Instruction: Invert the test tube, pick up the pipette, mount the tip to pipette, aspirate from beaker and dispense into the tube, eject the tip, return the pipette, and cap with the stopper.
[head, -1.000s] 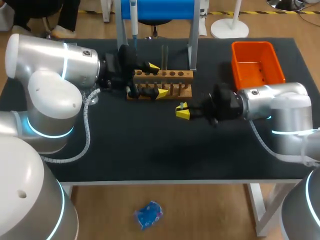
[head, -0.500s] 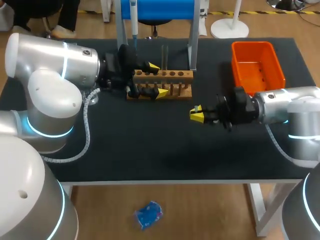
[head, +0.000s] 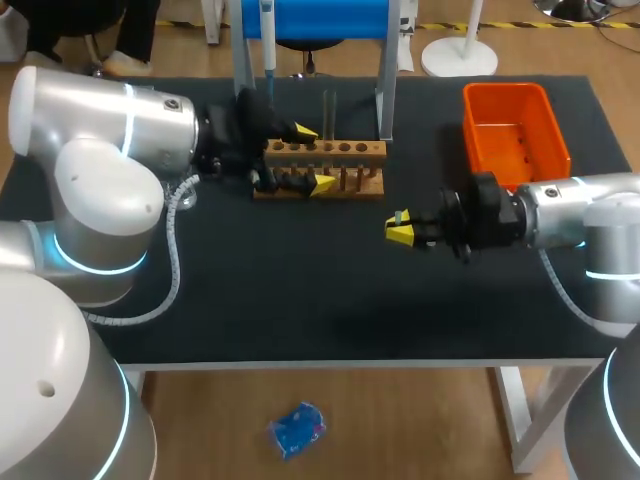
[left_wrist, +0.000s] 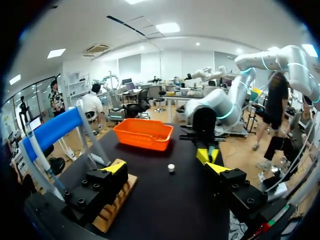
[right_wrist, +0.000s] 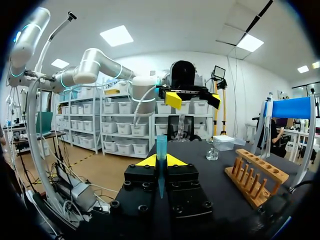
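Observation:
My right gripper (head: 398, 231) hovers over the middle of the table, shut on a slim teal tapered tube (right_wrist: 161, 145) that stands upright between its yellow tips (right_wrist: 175, 160). My left gripper (head: 313, 158) is open, high above the left end of the wooden tube rack (head: 330, 168). Seen from the left wrist, the rack (left_wrist: 117, 202) lies under one finger and a small white stopper (left_wrist: 171, 168) sits on the mat ahead. The pipette (head: 268, 40) hangs on the blue-topped stand (head: 315, 20) behind the rack.
An orange bin (head: 514, 125) sits at the back right of the black mat. In the right wrist view, a small glass beaker (right_wrist: 212, 150) and a white box (right_wrist: 223, 142) stand beyond the rack (right_wrist: 255, 177).
My right gripper has drawn back to the right, away from the rack, with the teal tube still in it. The left arm has stayed put.

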